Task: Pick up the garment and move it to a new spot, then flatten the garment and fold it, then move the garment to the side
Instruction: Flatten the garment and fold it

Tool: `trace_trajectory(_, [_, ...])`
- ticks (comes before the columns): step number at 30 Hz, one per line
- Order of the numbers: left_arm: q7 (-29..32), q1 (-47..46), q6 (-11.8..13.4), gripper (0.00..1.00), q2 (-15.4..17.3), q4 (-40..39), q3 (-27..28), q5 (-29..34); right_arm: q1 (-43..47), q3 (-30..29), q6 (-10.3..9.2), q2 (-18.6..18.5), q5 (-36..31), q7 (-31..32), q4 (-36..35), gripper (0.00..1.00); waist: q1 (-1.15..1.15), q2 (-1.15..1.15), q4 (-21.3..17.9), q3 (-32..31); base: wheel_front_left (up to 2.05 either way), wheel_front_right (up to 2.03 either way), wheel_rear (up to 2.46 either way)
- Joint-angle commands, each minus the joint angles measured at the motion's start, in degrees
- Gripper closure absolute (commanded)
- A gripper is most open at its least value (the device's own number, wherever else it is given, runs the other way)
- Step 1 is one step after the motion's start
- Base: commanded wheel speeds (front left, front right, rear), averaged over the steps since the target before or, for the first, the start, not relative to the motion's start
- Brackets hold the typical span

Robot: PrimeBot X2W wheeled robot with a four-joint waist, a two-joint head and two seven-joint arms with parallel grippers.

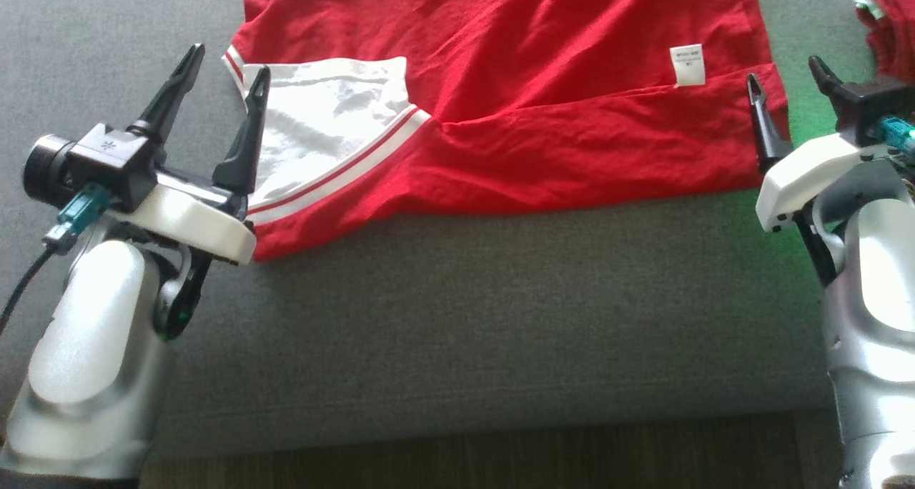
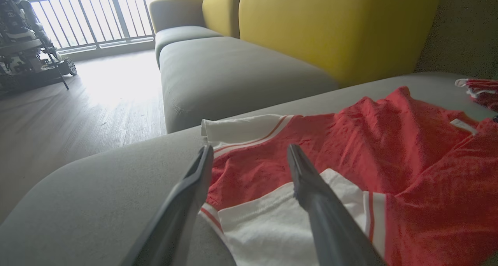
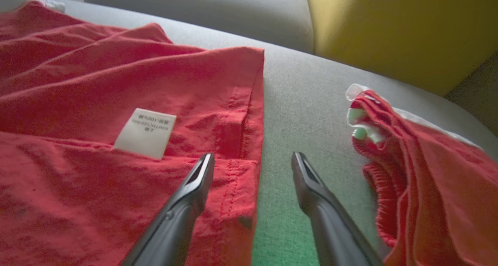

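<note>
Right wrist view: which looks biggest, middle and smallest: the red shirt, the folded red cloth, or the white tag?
1. red shirt
2. folded red cloth
3. white tag

A grey sofa (image 1: 457, 317) with yellow backrest (image 2: 334, 28), wooden floor (image 2: 78, 118), second red cloth (image 3: 428, 172)

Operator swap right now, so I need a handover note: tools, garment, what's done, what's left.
Left tool: open, empty, at the edge of the white sleeve on the left end of the red garment.
Right tool: open, empty, straddling the garment's right hem, one finger over cloth and one over the grey cushion.
Garment: spread fairly flat on the cushion, care label showing. A second red garment lies folded farther right.
Done: placed and flattened; the near edge looks folded over once.
Left: any further folds, then move it to the side.
</note>
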Motion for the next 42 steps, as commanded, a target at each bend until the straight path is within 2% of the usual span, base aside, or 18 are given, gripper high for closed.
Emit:
trace_trajectory(1, [-0.29, -1.12, 0.09, 0.00, 1.70, -2.34, 2.24, -0.35, -1.00, 0.33, -0.02, 0.88, 0.28, -0.96, -1.67, 0.00, 0.00, 0.00, -0.15, -0.38, 0.00, 0.00, 0.00])
trace_trajectory(4, [-0.29, 1.94, 0.75, 0.00, 0.77, -5.30, 4.75, -0.68, 0.41, -0.49, -0.02, 1.92, 2.07, -1.16, -3.35, 0.00, 0.00, 0.00, -0.33, -0.94, 0.00, 0.00, 0.00])
trace_trajectory(7, [-0.29, 7.89, 2.37, 0.00, -2.05, -7.25, 7.42, -3.72, 3.29, -0.50, -0.02, 2.56, 3.64, -0.24, -5.99, 0.00, 0.00, 0.00, -0.64, -1.34, 0.00, 0.00, 0.00])
trace_trajectory(11, [1.74, 15.28, 2.25, 0.00, -4.91, -7.11, 6.76, -8.16, 7.58, 0.04, -0.02, 3.53, 5.04, 1.13, -10.53, 0.00, 0.00, 0.00, -0.89, -1.34, 0.00, 0.00, 0.00])
trace_trajectory(13, [2.50, 17.11, 3.29, 0.00, -5.60, -6.57, 7.10, -9.06, 9.25, 0.48, -0.02, 4.09, 5.72, 1.65, -12.87, 0.00, 0.00, 0.00, -0.96, -1.30, 0.00, 0.00, 0.00])
trace_trajectory(19, [3.92, 18.11, 8.16, 0.00, -6.67, -5.15, 8.91, -9.34, 11.81, 1.13, -0.02, 5.03, 6.29, 3.00, -17.77, 0.00, 0.00, 0.00, -1.67, -1.66, 0.00, 0.00, 0.00])
trace_trajectory(26, [8.20, 17.55, 11.17, 0.00, -6.87, -1.43, 8.01, -8.37, 13.12, 1.15, -0.02, 5.49, 6.81, 3.77, -19.39, 0.00, 0.00, 0.00, -2.62, -2.66, 0.00, 0.00, 0.00])
trace_trajectory(29, [9.31, 17.31, 12.03, 0.00, -7.12, -0.03, 7.66, -8.19, 13.24, 1.30, -0.02, 5.63, 6.92, 3.91, -19.72, 0.00, 0.00, 0.00, -2.88, -2.89, 0.00, 0.00, 0.00])
trace_trajectory(35, [12.11, 17.08, 11.68, 0.00, -7.94, 2.46, 6.54, -9.12, 13.41, 1.92, -0.02, 5.78, 7.47, 4.28, -18.96, 0.00, 0.00, 0.00, -3.44, -3.58, 0.00, 0.00, 0.00])
trace_trajectory(36, [12.57, 17.20, 11.77, 0.04, -7.98, 2.74, 6.35, -9.14, 13.43, 1.97, -0.02, 5.80, 7.53, 4.65, -18.56, 0.00, 0.00, 0.00, -3.53, -3.83, 0.00, 0.00, 0.00])
trace_trajectory(37, [13.09, 17.40, 11.86, 0.60, -7.97, 2.94, 6.07, -9.07, 13.41, 2.01, -0.02, 5.81, 7.51, 5.07, -18.16, 0.00, 0.00, 0.00, -3.60, -4.02, 0.00, 0.00, 0.00])
trace_trajectory(38, [13.38, 17.59, 11.93, 1.00, -7.95, 2.97, 5.91, -9.07, 13.35, 1.99, -0.02, 5.83, 7.53, 5.65, -17.64, 0.00, 0.00, 0.00, -3.64, -4.22, 0.00, 0.00, 0.00])
trace_trajectory(42, [13.13, 18.39, 11.29, 1.00, -7.44, 1.31, 5.38, -9.19, 12.68, 1.79, -0.02, 5.87, 8.89, 9.48, -13.54, 0.00, 0.00, 0.00, -3.18, -5.31, 0.00, 0.00, 0.00])
